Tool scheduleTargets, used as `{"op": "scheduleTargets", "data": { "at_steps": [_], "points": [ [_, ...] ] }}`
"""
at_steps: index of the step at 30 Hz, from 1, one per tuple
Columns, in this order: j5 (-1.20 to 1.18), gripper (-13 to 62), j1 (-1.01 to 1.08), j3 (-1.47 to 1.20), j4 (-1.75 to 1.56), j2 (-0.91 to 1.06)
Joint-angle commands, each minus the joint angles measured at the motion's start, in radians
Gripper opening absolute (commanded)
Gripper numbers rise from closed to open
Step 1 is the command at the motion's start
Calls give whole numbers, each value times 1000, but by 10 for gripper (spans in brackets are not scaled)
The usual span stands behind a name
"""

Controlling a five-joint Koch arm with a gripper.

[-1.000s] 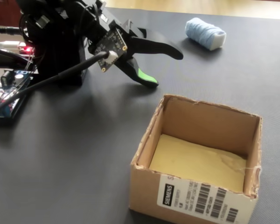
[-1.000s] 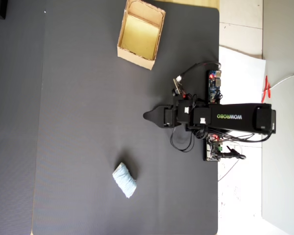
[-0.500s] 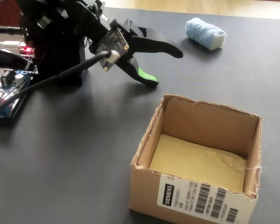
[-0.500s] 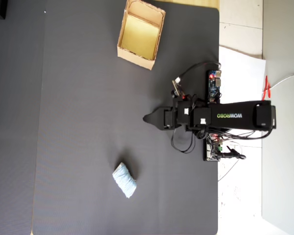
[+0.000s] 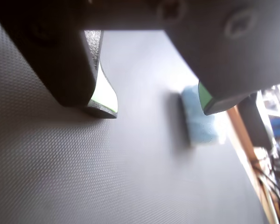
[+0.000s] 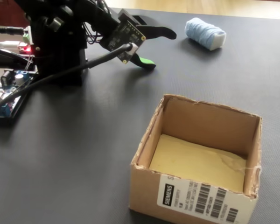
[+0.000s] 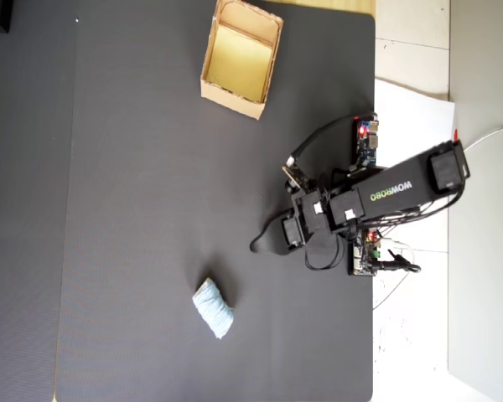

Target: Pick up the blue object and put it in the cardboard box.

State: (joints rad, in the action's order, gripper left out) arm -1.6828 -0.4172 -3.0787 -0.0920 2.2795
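Observation:
The blue object [image 6: 204, 32] is a pale blue wound bundle lying on the dark mat, at the far right in the fixed view and low in the overhead view [image 7: 213, 308]. The tan cardboard box [image 6: 192, 198] stands open-topped and empty in the fixed view's foreground, and at the top of the overhead view [image 7: 230, 99]. My gripper [image 6: 161, 49] hangs open just above the mat, its jaws wide apart with nothing between them. It points toward the bundle from a distance [image 7: 260, 244]. In the wrist view the blue object [image 5: 200, 122] lies beyond the gripper [image 5: 159, 108], behind the right jaw tip.
The black arm base [image 6: 56, 51] and circuit boards with wires [image 6: 7, 95] sit at the left of the fixed view. In the overhead view the boards [image 7: 366, 142] lie on the dark mat along its right edge.
The arm has swung toward the blue object: down in the overhead view, farther back in the fixed view. The jaws stay open. Box and bundle have not moved.

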Motion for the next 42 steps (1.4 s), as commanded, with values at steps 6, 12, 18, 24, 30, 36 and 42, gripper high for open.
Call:
{"op": "scheduleTargets", "data": {
  "at_steps": [6,12,18,24,30,36,42],
  "points": [
    [-17,335,-181,-6,-66,87],
    [-17,330,-270,37,-48,83],
    [2,330,-270,225,117,51],
    [3,330,-264,483,314,-69],
    [9,330,-252,739,528,-258],
    [9,330,-218,925,584,-495],
    [9,330,-186,1046,589,-643]
  ]
}}
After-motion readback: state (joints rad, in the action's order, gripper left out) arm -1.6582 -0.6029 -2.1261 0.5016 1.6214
